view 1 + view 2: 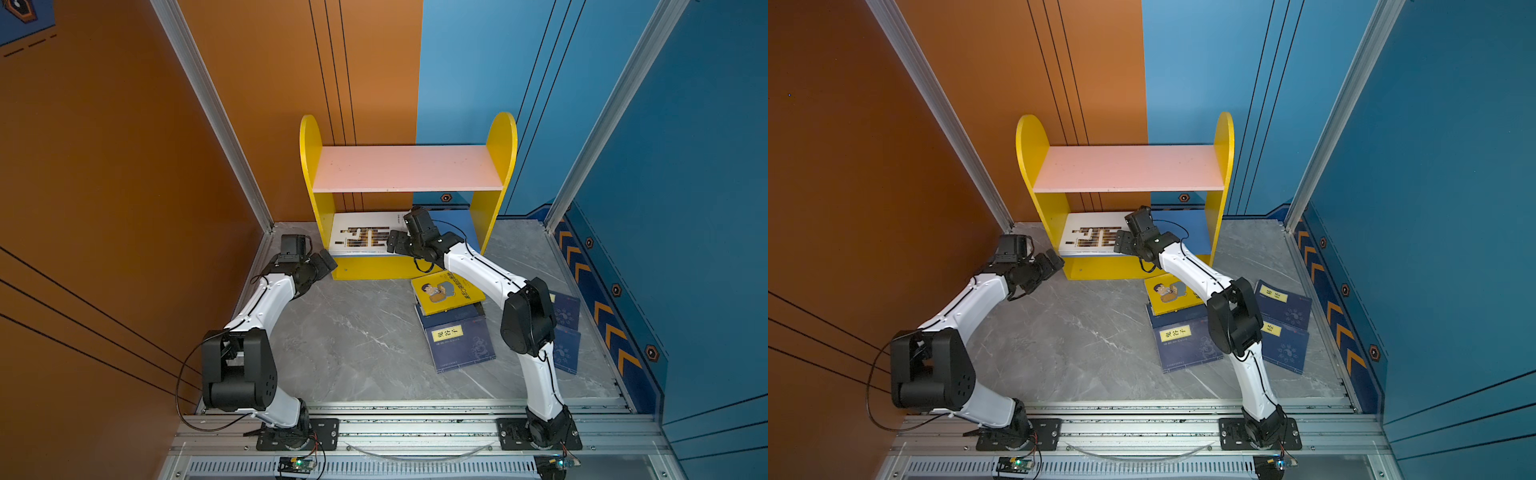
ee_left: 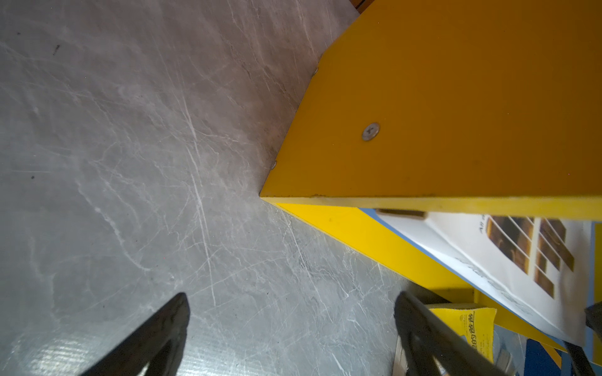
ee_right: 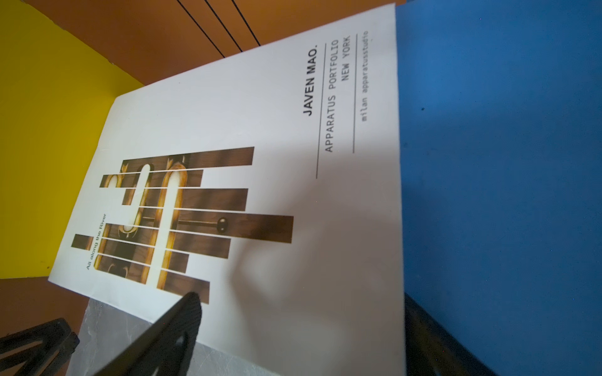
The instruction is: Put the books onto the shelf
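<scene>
White with brown slatted artwork, the large book [image 3: 228, 114] lay flat on the shelf's [image 1: 309, 166] blue lower board [image 3: 488, 162], under the spread, empty right jaws. The yellow book [image 1: 446, 291], flat atop navy books [image 1: 461, 340] on the desk [image 1: 353, 332], lay nearer the right arm [image 1: 478, 266]; left jaws hung spread, empty.

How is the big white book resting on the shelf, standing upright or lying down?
Lying down: the book is cover-up on the blue board.

Matt painted shelf [image 1: 311, 166] stands on smooth, scratched, marble-look table [image 1: 353, 340].
</scene>
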Robot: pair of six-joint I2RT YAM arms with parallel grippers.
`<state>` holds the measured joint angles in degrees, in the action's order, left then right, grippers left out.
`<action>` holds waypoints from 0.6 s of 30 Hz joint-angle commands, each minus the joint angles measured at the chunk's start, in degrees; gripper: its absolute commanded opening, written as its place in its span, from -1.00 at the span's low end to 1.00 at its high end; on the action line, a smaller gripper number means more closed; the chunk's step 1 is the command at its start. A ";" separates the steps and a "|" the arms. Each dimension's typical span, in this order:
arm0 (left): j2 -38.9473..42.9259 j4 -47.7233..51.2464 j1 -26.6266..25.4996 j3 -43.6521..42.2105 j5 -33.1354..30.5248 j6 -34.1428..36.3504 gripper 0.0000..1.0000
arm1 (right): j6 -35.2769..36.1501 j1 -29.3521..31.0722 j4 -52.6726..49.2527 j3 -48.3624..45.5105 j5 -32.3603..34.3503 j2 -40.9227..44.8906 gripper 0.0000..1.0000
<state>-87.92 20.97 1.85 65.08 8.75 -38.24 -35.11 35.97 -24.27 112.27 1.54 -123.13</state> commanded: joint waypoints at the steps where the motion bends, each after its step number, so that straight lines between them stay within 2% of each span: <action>1: 1.37 0.40 0.61 0.20 -0.20 -0.43 0.97 | 2.32 1.31 -2.22 1.82 -2.66 -1.56 0.86; 11: 5.84 2.12 2.78 -1.40 1.19 0.15 0.96 | 3.92 0.80 -2.99 1.35 -0.10 0.16 0.92; 12: 6.45 2.23 3.10 -1.58 1.50 0.18 0.96 | 4.13 0.76 -3.21 1.48 0.37 0.32 1.00; 18: 10.05 3.56 3.84 -2.06 3.21 1.35 0.96 | 5.49 0.68 -4.12 -0.77 4.67 3.86 1.00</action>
<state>-79.99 22.35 5.32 63.86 9.98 -38.41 -31.07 36.40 -25.19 112.49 2.98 -123.07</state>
